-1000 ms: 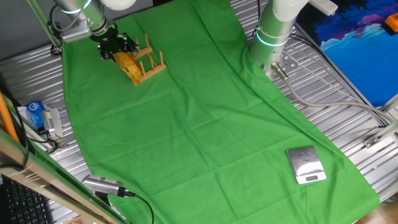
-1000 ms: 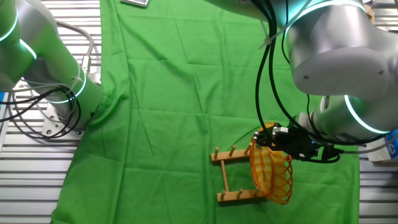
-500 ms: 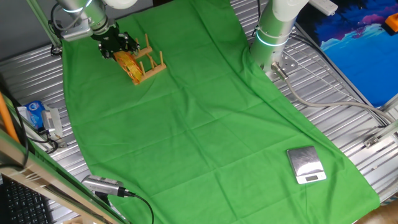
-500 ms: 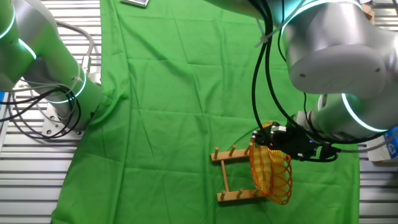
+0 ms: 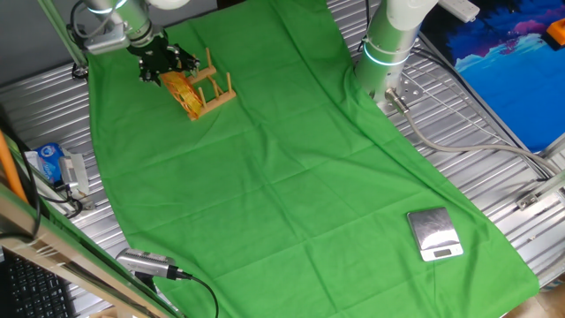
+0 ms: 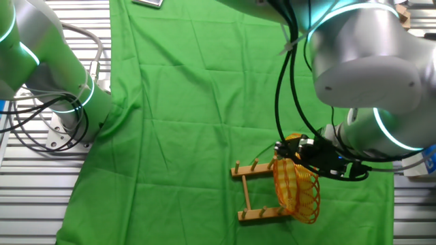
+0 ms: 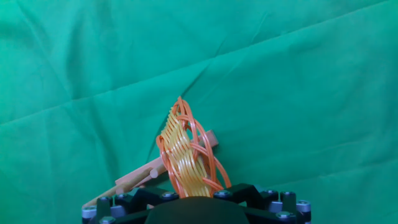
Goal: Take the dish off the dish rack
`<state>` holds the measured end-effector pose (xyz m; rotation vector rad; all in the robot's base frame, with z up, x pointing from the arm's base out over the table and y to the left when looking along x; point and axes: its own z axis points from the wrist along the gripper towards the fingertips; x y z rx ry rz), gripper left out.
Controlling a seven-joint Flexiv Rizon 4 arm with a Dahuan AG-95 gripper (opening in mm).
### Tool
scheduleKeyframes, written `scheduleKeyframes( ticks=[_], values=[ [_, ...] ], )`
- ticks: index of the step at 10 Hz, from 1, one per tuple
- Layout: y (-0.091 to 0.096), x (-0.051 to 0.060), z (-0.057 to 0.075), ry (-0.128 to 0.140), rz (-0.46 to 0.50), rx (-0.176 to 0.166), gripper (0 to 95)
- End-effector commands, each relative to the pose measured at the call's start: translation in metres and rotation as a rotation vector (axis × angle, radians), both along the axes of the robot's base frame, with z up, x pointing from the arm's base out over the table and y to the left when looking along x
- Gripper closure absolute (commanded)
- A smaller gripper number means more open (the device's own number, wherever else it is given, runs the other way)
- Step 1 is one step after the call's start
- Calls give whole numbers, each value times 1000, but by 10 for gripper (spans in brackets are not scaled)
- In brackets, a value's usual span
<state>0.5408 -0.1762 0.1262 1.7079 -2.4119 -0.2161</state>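
The yellow-orange woven dish (image 5: 181,91) stands on edge in the small wooden dish rack (image 5: 214,88) at the far left of the green cloth. My gripper (image 5: 161,69) is at the dish's upper rim, with its fingers on either side of it. In the other fixed view the dish (image 6: 298,194) leans at the right end of the rack (image 6: 253,190), with the gripper (image 6: 293,155) on its top edge. In the hand view the dish (image 7: 186,155) runs straight into the gripper (image 7: 193,194), and a rack peg (image 7: 140,177) shows to its left.
A second arm's base (image 5: 388,44) stands at the cloth's far edge. A small silver scale (image 5: 434,234) lies near the cloth's front right corner. A blue-and-white carton (image 5: 48,163) sits off the cloth at the left. Metal slats surround the cloth.
The gripper has shifted very slightly along the dish's rim. The dish and rack have stayed in place.
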Motion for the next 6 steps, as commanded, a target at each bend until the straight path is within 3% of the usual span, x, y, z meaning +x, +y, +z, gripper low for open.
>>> scheduleKeyframes(
  ticks=[1, 6],
  values=[
    [0, 1, 0, 6, -16, -17, 0],
    [0, 1, 0, 4, -70, -31, 0]
  ],
)
